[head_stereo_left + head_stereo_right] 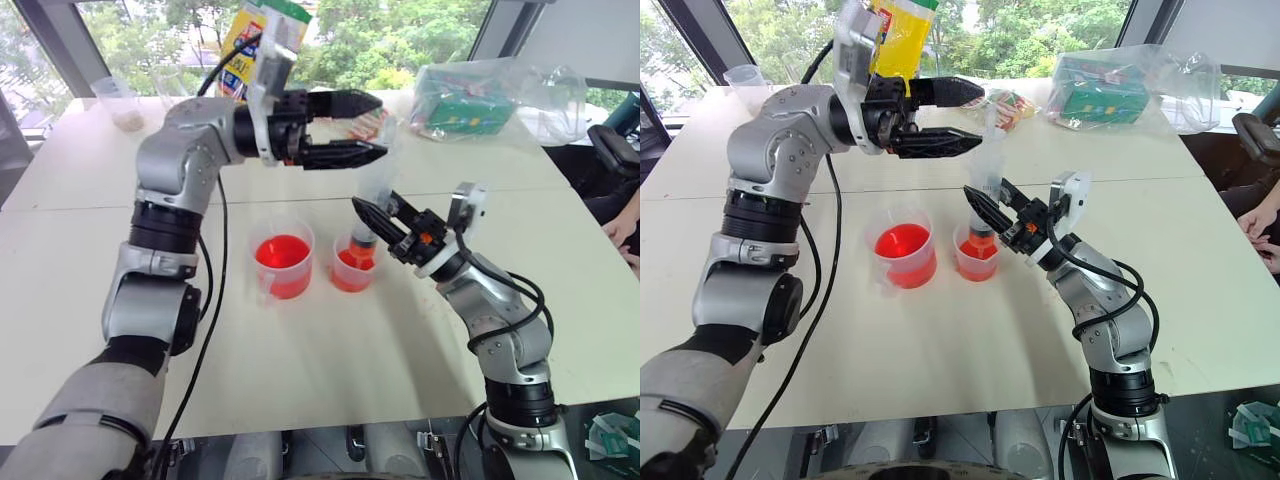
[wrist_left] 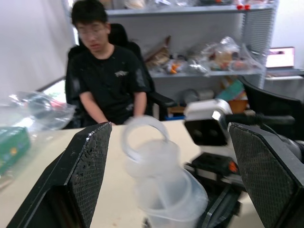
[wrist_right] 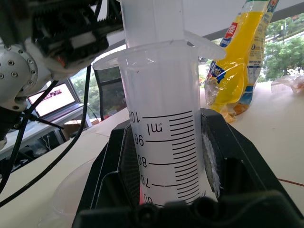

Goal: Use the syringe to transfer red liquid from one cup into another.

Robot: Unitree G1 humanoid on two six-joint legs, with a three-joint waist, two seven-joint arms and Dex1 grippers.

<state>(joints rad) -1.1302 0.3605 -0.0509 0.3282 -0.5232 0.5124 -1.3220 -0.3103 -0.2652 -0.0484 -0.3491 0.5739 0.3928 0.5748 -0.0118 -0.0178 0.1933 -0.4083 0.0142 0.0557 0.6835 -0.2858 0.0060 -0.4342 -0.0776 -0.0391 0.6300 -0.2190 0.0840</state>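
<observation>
Syringe (image 1: 372,205) stands upright in the smaller cup (image 1: 352,265), our right gripper (image 1: 385,222) clamped on its barrel; our left gripper (image 1: 362,128) spreads wide at the plunger top. Handled cup (image 1: 283,260) sits just beside; open table (image 1: 330,370) lies before both.

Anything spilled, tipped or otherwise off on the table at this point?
Nothing stands out. The handled cup and the smaller cup stand upright with no red liquid visible on the table, and the syringe stands upright in the smaller cup.
</observation>
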